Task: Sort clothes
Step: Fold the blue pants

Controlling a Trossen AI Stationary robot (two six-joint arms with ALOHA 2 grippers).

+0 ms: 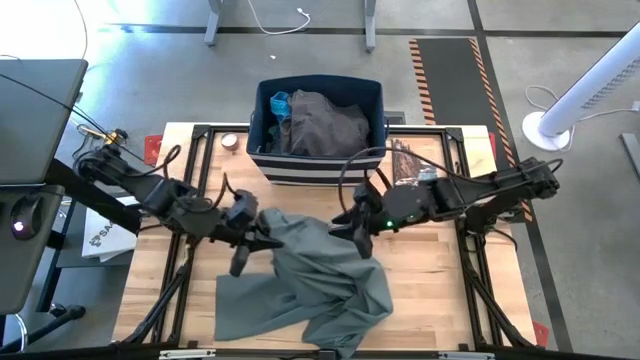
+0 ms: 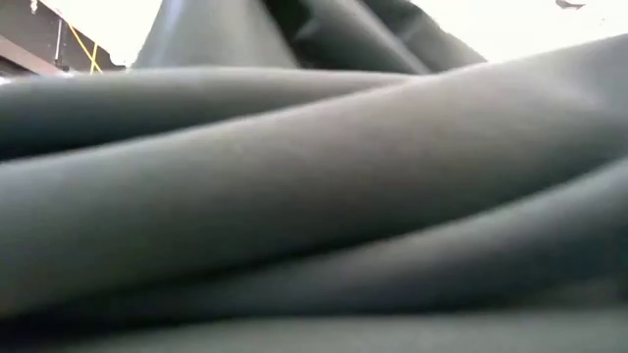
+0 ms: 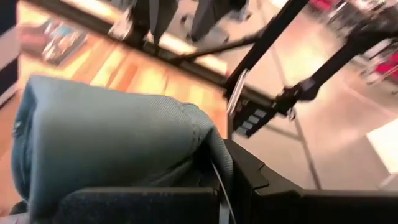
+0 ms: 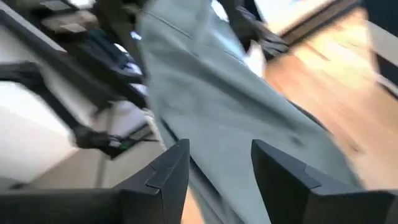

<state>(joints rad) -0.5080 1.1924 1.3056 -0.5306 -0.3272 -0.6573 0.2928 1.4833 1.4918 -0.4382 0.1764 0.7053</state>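
Left hand (image 1: 262,232) pinching shirt (image 1: 310,285), right hand (image 1: 358,232) parted

Even overhead light, soft shadows; motion-blurred wrist views, low view close and out of focus.

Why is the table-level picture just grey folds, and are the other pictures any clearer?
Low view: the grey-green shirt lies right against the lens, filling it, soft and out of focus. Right wrist view: smeared with motion blur, the shirt streaked beyond the right gripper. Left wrist view: background blurred. High view: sharp, evenly lit.
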